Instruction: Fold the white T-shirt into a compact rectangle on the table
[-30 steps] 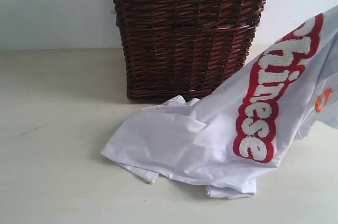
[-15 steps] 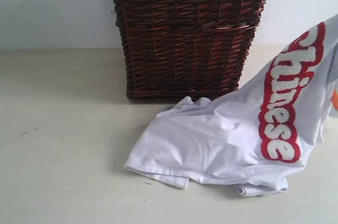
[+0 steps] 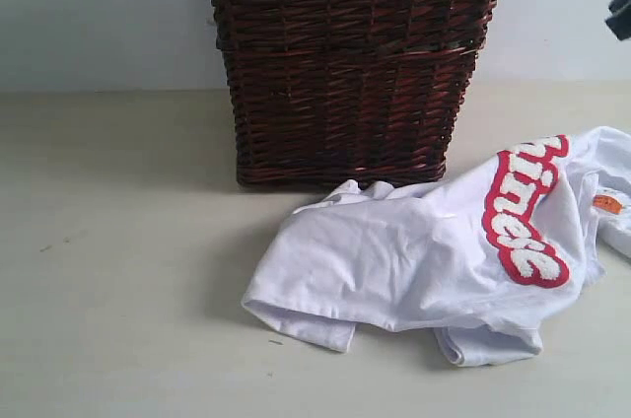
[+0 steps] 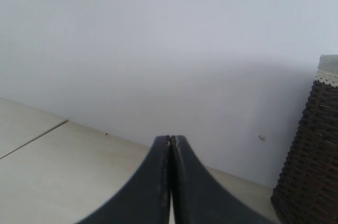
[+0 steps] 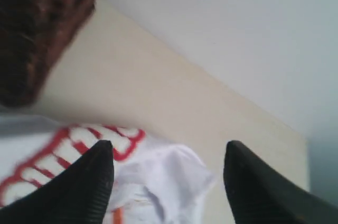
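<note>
- Right end effector (image 5: 168,150) stood open above the white T-shirt (image 3: 394,260), gripping nothing.
- Left end effector (image 4: 170,139) was closed, empty.
- It lay crumpled on the desk (image 3: 118,319) beside the basket (image 3: 345,63).

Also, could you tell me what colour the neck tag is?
Orange neck tag, clearest in the exterior view.

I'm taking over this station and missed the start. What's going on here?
A two-armed robot is meant to fold the T-shirt, but no fold is made yet: it lies crumpled on the table in front of the basket, lettering up. The right gripper hangs open above the shirt's lettered end, holding nothing. The left gripper is shut and empty, away from the shirt.
</note>
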Controlling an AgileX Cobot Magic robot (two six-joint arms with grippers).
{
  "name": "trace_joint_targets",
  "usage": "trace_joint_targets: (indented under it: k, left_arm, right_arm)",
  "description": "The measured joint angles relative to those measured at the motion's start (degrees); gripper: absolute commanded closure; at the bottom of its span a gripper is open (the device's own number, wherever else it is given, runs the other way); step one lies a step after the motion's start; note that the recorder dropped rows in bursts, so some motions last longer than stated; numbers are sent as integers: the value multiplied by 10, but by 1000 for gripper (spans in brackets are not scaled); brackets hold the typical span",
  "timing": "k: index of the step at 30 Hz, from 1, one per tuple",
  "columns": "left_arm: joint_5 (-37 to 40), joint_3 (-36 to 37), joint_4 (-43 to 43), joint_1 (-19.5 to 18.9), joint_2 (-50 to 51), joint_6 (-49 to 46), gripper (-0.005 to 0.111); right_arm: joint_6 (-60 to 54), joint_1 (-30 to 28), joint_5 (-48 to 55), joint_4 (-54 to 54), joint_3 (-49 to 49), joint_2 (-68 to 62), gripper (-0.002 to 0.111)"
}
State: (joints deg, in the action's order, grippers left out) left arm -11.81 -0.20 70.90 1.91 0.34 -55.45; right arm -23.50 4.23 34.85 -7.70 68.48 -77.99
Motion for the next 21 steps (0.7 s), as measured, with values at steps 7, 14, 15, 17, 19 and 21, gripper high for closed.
trace_joint_targets:
  k: [7, 14, 15, 17, 19, 21]
  left_arm:
    - [0, 0, 0, 0, 0, 0, 107]
    - [0, 0, 0, 0, 0, 0, 107]
    - [0, 0, 0, 0, 0, 0, 107]
    - [0, 0, 0, 0, 0, 0, 107]
    - [0, 0, 0, 0, 0, 0, 107]
    - [0, 0, 0, 0, 0, 0, 107]
  right_arm:
    - [-261, 0, 236, 317, -17, 62, 49]
    - [-401, 0, 333, 348, -174, 51, 49]
    - [-460, 0, 334, 355, -219, 50, 49]
    - [-556, 0, 335, 389, -269, 46, 49]
    - [-624, 0, 316, 424, -298, 28, 49]
    - [-667, 0, 265, 445, -305, -3, 49]
